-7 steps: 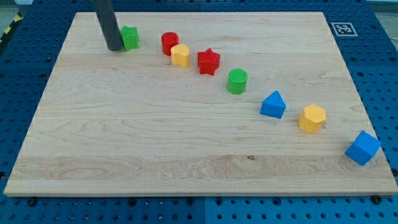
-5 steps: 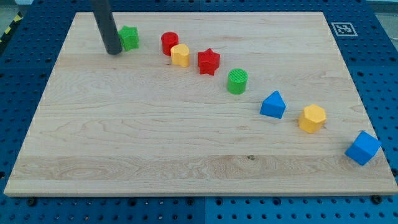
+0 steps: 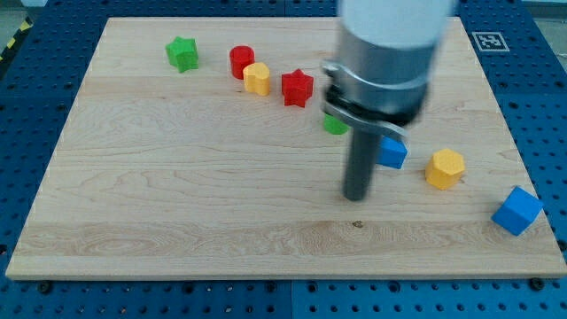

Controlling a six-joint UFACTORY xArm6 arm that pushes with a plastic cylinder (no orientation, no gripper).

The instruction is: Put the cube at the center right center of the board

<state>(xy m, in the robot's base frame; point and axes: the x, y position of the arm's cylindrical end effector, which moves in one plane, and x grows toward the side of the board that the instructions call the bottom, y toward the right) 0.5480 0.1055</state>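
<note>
The blue cube (image 3: 516, 210) sits near the board's right edge, toward the view's bottom right. My tip (image 3: 355, 196) rests on the board well left of the cube, just below-left of the blue triangular block (image 3: 393, 153), which the arm partly hides. The arm's body also covers most of the green cylinder (image 3: 334, 125).
A green star (image 3: 182, 53), red cylinder (image 3: 241, 60), yellow block (image 3: 257, 78) and red star (image 3: 298, 87) run diagonally from the view's top left. A yellow hexagonal block (image 3: 445, 168) lies between the blue triangular block and the cube. The wooden board (image 3: 177, 195) sits on a blue pegboard.
My tip has jumped from beside the green star at the top left to the board's lower middle right, near the blue triangular block. No block has moved.
</note>
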